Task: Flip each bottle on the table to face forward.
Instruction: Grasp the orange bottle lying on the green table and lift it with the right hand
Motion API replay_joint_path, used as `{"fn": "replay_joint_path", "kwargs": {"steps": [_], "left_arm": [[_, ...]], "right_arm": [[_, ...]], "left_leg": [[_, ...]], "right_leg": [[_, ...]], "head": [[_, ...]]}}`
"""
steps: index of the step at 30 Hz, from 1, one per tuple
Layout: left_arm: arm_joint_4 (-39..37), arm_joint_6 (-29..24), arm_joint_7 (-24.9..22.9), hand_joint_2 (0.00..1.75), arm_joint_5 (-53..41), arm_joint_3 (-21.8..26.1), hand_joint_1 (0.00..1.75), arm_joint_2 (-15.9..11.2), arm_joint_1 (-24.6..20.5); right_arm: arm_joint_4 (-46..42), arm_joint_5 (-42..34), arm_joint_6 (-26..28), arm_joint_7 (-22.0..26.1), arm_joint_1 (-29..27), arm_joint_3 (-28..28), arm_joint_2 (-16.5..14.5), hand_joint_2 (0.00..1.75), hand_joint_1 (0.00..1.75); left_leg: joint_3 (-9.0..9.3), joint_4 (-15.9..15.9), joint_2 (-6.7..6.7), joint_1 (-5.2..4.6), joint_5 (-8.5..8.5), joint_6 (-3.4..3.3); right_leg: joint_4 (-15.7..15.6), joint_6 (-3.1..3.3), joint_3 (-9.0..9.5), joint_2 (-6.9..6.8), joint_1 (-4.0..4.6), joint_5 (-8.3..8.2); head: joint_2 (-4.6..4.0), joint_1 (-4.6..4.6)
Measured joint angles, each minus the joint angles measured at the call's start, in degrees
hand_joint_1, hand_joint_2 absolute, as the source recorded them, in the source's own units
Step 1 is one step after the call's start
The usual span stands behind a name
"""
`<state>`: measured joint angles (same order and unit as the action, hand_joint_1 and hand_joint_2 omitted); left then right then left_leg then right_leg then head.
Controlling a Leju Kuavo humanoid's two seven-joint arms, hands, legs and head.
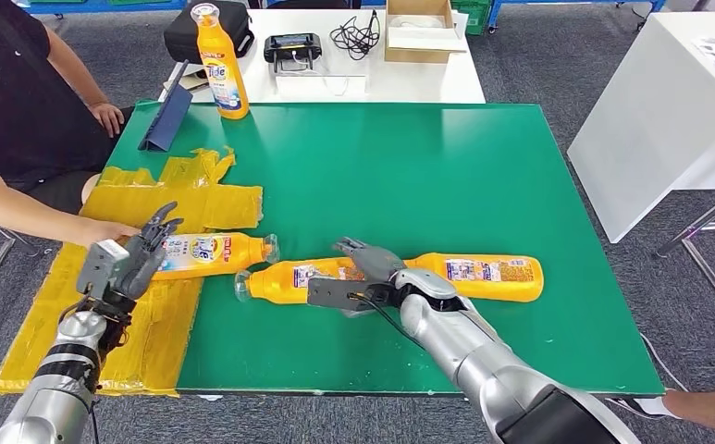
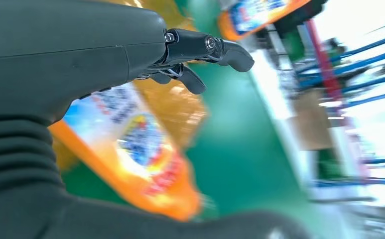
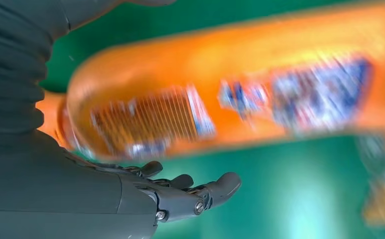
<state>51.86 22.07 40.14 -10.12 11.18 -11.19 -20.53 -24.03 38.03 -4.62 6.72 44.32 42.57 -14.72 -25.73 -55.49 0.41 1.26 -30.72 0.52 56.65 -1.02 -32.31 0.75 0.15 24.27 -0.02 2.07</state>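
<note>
1. Green matting covers the work table [image 1: 483,185], which stands on grey carpet with white tables behind and to the right. A person sits at the left edge, one forearm [image 1: 30,215] reaching in toward the bottles.

2. Furthest left, crumpled yellow plastic sheeting [image 1: 164,208] lies over the table's left side. The robot's left hand [image 1: 139,257] hovers there with fingers spread, holding nothing. Just beside it lies an orange plastic detergent bottle with a colourful front label [image 1: 207,254], cap pointing right.

3. Risk here: the person's hand is very close to the left hand, so a reach could knock it. The loose sheeting could also slide or bunch under the bottle.

4. At centre, the right hand [image 1: 367,277] rests over a second orange bottle lying on its side with a small printed label up [image 1: 302,280]. Its fingers look apart and not clamped; whether they touch the bottle I cannot tell.

5. To the right, a third orange bottle with its fine-print label up [image 1: 485,274] lies close by, roughly end to end with the second.

6. Risk: a smooth round bottle may roll away or over-rotate, and could bump its neighbours.

7. At the far edge, an upright orange bottle [image 1: 222,63] stands well apart.
</note>
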Motion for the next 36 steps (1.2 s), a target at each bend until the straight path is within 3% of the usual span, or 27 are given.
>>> {"fn": "replay_joint_path", "kwargs": {"steps": [1, 5, 14, 16, 18, 20, 23, 26, 32, 36], "left_arm": [[1.0, 2.5, -0.1, 0.0, 3.0, 0.7, 0.0, 0.2, 0.2], [4.0, 8.1, -1.4, 0.0, 9.5, 2.8, 0.0, 1.3, 0.0], [2.8, 8.6, -2.3, 0.0, 12.3, 2.6, 0.0, 4.5, -5.7], [2.3, 8.9, -2.4, 0.0, 13.2, 2.5, 0.0, 5.0, -6.4], [2.1, 9.2, -3.0, 0.0, 14.4, 2.4, 0.0, 5.4, -6.7], [2.2, 9.5, -4.2, 0.0, 16.0, 2.4, 0.0, 5.8, -6.4], [3.5, 9.6, -6.0, 0.0, 18.2, 2.4, 0.0, 6.5, -5.1], [5.3, 9.2, -6.8, 0.0, 19.1, 2.4, 0.0, 7.4, -3.7], [7.3, 8.8, -7.2, 0.0, 19.6, 2.4, 0.0, 8.3, -2.7], [9.5, 7.3, -8.5, 1.75, 21.4, 2.1, 0.0, 8.8, -1.6]], "right_arm": [[0.6, 0.9, -1.7, -0.9, 0.2, 0.5, 0.0, 1.75, 0.0], [2.7, 4.2, -9.0, -3.9, 1.4, 3.3, 0.0, 1.75, 1.75], [5.2, 7.5, -12.5, -7.8, 1.9, 7.9, -0.5, 1.75, 1.75], [5.4, 6.3, -10.4, -8.3, 1.7, 8.0, -0.5, 1.75, 1.75], [5.5, 3.3, -5.0, -7.3, 1.1, 7.1, -0.5, 1.75, 1.75], [5.5, -1.9, 3.2, -2.4, -0.3, 4.6, -0.4, 1.75, 1.75], [4.4, -12.3, 12.7, 9.9, -2.9, -2.6, -0.1, 1.75, 1.75], [2.3, -18.5, 14.4, 17.1, -4.4, -10.3, -0.1, 1.75, 1.75], [-0.2, -20.8, 14.8, 20.2, -6.5, -17.7, -0.2, 1.75, 1.75], [-5.0, -24.8, 14.8, 26.7, -9.0, -22.2, -0.6, 1.75, 1.75]], "left_leg": [[0.0, 0.0, 0.0, -0.01, 0.0, 0.0], [0.06, 0.0, 0.0, -0.04, 0.0, 0.0], [0.33, 0.0, 0.03, -0.05, -0.01, 0.0], [0.38, 0.0, 0.03, -0.05, -0.01, 0.0], [0.39, 0.0, 0.06, -0.05, -0.01, 0.0], [0.36, 0.0, 0.08, -0.05, -0.01, 0.0], [0.29, 0.0, 0.05, -0.05, -0.01, 0.0], [0.22, 0.0, 0.02, -0.04, -0.01, 0.0], [0.08, 0.0, 0.02, -0.04, -0.01, 0.0], [0.04, 0.0, 0.01, -0.04, -0.01, -0.01]], "right_leg": [[0.0, 0.0, 0.0, 0.0, 0.0, 0.0], [0.0, 0.0, 0.0, 0.0, 0.0, 0.0], [0.0, 0.0, 0.23, 0.02, 0.0, 0.0], [0.0, 0.0, 0.28, 0.02, 0.0, 0.0], [0.0, 0.0, 0.31, 0.04, -0.01, 0.0], [0.0, 0.0, 0.3, 0.05, -0.01, 0.0], [0.0, 0.0, 0.24, 0.04, -0.03, 0.0], [0.0, 0.0, 0.18, 0.01, -0.02, 0.0], [0.0, 0.0, 0.06, 0.02, -0.03, 0.0], [0.0, 0.0, 0.03, 0.02, -0.03, 0.0]], "head": [[0.0, -0.01], [0.0, -0.01], [0.0, 0.01], [0.0, 0.01], [0.0, 0.0], [0.0, -0.01], [0.0, -0.01], [0.0, 0.0], [0.0, -0.01], [0.0, 0.01]]}}
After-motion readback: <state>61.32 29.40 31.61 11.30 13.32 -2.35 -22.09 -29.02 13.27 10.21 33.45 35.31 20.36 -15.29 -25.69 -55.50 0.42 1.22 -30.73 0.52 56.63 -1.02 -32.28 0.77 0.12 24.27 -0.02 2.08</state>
